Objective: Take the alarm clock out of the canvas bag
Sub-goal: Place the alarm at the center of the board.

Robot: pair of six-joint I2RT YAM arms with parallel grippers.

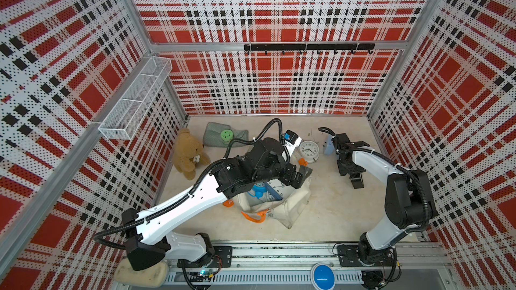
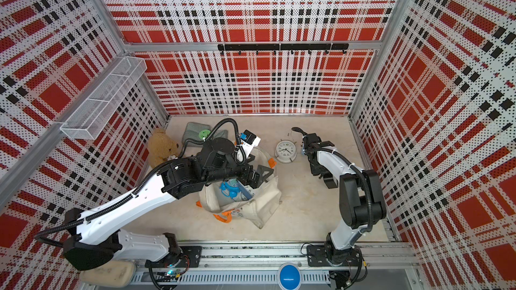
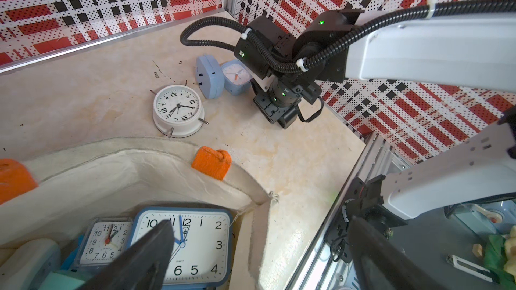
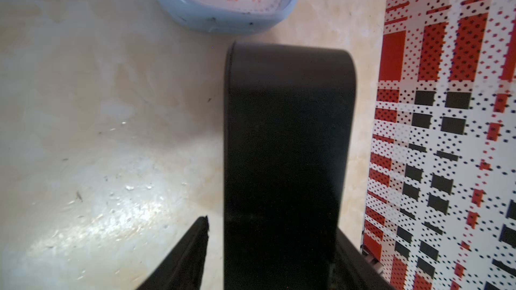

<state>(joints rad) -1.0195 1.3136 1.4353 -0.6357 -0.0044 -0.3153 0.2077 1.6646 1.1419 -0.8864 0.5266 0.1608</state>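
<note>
Canvas bag [image 1: 291, 210] slumps open on the counter [image 1: 335, 213], three alarm clocks visible inside: large blue-framed clock [image 3: 184, 246], small square clock [image 3: 107, 239], blue twin-bell clock [image 1: 258, 192]. They look like light, rigid plastic with slick faces, best pinched across the frame edges. Three more sit outside: white round clock [image 3: 178, 107], two pale-blue clocks [image 3: 209, 76]. Left gripper [image 1: 301, 177] is spread wide over the bag mouth; right gripper [image 4: 220, 140] has jaws apart around a black object.

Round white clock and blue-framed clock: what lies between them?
The cream wall of the canvas bag, seen in the left wrist view: the blue-framed clock lies inside, the round white clock outside.
</note>
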